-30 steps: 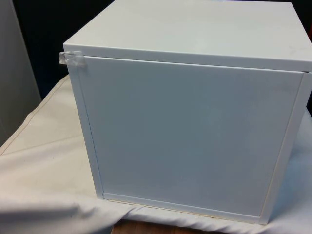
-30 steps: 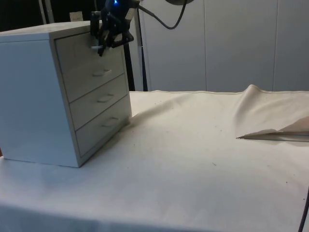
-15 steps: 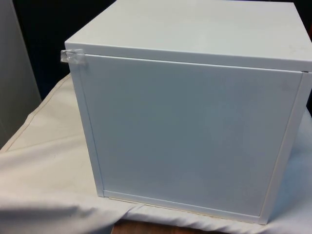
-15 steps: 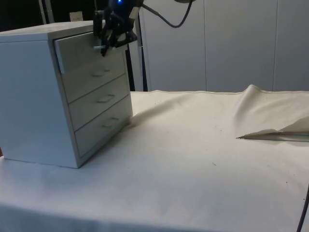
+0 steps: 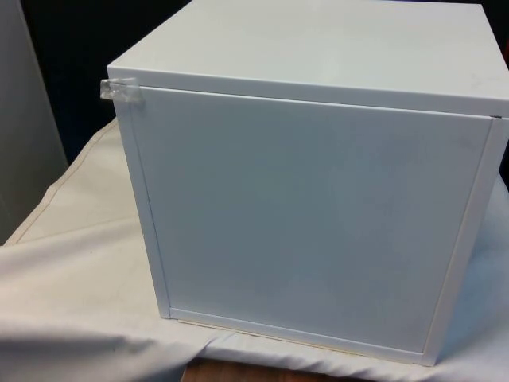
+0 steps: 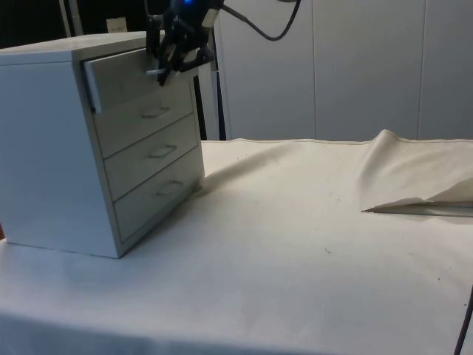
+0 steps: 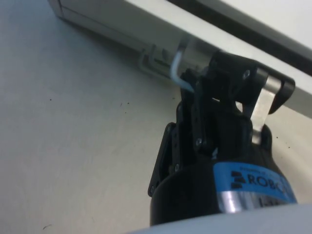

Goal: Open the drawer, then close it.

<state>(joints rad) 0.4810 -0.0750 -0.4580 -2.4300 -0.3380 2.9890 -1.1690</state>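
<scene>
At the side view's left stands the chest of drawers (image 6: 59, 148), square on the white cloth (image 6: 295, 244), its four drawer fronts turned toward the open table. That leaves you a straight pull line with nothing in the way. From the front view you get the chest's plain back panel (image 5: 310, 215), with a scrap of clear tape (image 5: 119, 89) at the upper corner on the front view's left.

Moving right, the top drawer (image 6: 118, 78) sits slightly proud of the carcass, a narrow gap showing along its edge, while the three lower drawers (image 6: 151, 151) lie flush. I judge the opening stroke to be in its early part, with closing not yet begun.

At the top drawer's front hangs the gripper (image 6: 176, 61), level with the handle and reaching in from the room side, a posture suited to drawing the front straight outward rather than lifting it.

In the wrist view the pale handle (image 7: 176, 68) curves off the drawer front and runs in between the fingers (image 7: 202, 97). The gripper (image 7: 229, 75) appears clamped on that bar — narrowly set, holding nothing else and clear of the cloth below.

Further right the cloth lies flat, then rises into a loose fold (image 6: 414, 177), well apart from the chest and no obstacle to the drawer's travel.
</scene>
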